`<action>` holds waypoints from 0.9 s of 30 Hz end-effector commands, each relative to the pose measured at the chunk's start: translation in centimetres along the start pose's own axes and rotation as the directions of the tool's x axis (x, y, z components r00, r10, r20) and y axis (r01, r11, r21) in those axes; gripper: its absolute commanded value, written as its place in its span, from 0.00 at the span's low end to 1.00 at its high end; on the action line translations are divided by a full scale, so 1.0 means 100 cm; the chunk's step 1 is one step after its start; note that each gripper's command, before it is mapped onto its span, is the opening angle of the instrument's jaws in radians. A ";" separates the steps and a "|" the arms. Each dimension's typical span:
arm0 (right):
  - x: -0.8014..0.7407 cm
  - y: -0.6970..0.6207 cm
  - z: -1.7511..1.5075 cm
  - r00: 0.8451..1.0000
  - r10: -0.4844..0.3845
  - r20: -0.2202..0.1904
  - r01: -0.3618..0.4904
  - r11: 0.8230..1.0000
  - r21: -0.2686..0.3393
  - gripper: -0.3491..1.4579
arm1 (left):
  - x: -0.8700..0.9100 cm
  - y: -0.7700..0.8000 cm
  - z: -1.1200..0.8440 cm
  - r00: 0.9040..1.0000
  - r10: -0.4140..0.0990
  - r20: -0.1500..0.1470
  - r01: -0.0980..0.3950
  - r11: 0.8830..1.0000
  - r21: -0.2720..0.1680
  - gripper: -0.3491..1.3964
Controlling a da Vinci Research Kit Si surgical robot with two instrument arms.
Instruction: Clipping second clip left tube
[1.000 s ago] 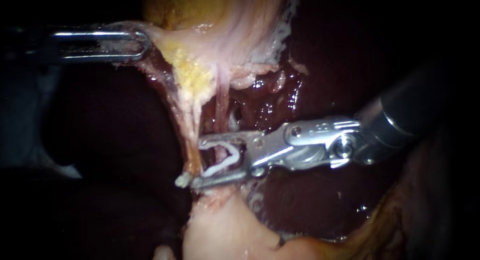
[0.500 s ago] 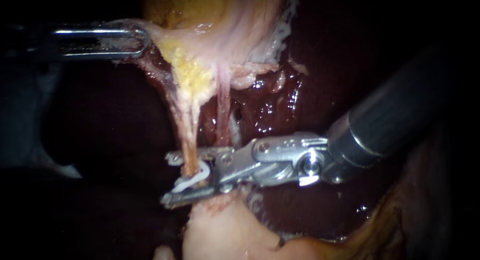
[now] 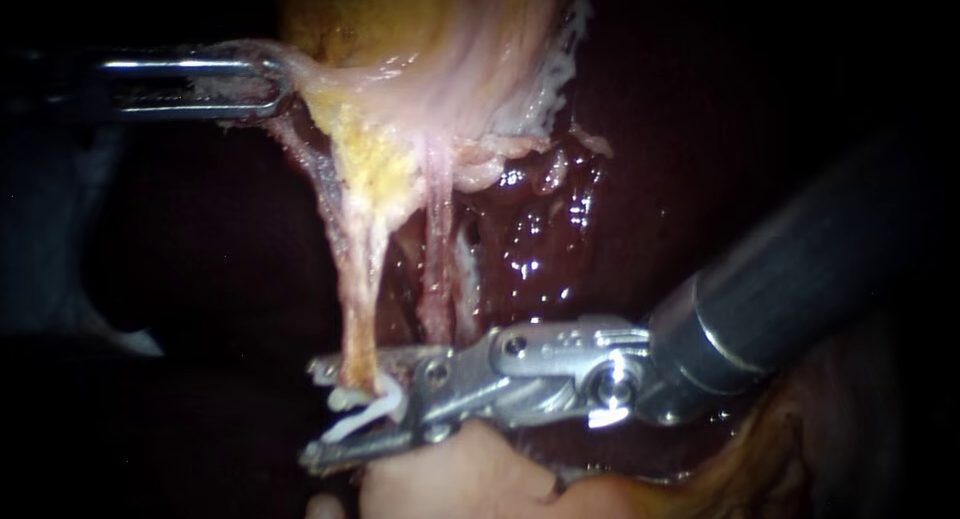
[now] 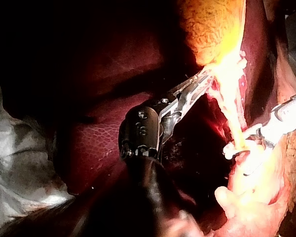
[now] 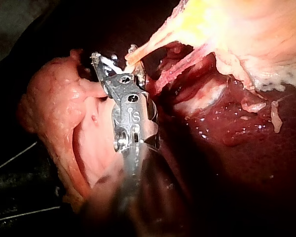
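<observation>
Right instrument (image 3: 315,414) comes in low across the scene. Its jaws are partly closed, pinching a white clip (image 3: 370,407) from above and below, with a gap still showing out at the tips. The left tube (image 3: 358,299) drops straight down from the yellowish fat and ends inside that clip, so the clip sits around its lowest stretch, just above a pale lump (image 3: 450,479) of tissue that the lower jaw rests against.

Left instrument (image 3: 275,79) is up top, well apart from the other. Its jaws are pressed onto the edge of the gallbladder (image 3: 430,39), and the tissue there is stretched sideways.

As for what's in the way, the right instrument's wrist and thick dark shaft cover a good chunk of the liver (image 3: 600,229), and the jaws hide where the left tube meets the lump. Just beside the left tube hangs a thinner pink tube (image 3: 435,269), which passes behind the upper jaw rather than between the jaws.

The count is two instruments, two tubes and two clips that I can make out. The right wrist view (image 5: 119,66) shows the same thing, with the strand running right into the jaws.
</observation>
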 end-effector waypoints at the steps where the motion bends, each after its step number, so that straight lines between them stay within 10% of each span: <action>1: 0.0000 0.0000 0.0000 1.000 0.007 -0.002 -0.007 1.000 -0.001 0.43 | 0.0000 0.0000 0.0000 1.000 -0.001 -0.001 0.001 1.000 0.000 0.00; 15: 0.0002 0.0008 0.0005 0.994 0.110 -0.013 -0.110 0.994 -0.013 0.00 | 0.0000 0.0000 0.0000 1.000 -0.001 -0.001 0.001 1.000 0.001 0.00; 27: 0.0000 0.0011 0.0004 0.988 0.152 0.018 -0.152 0.988 0.004 0.00 | 0.0000 0.0000 0.0000 1.000 -0.001 -0.001 0.001 1.000 0.001 0.00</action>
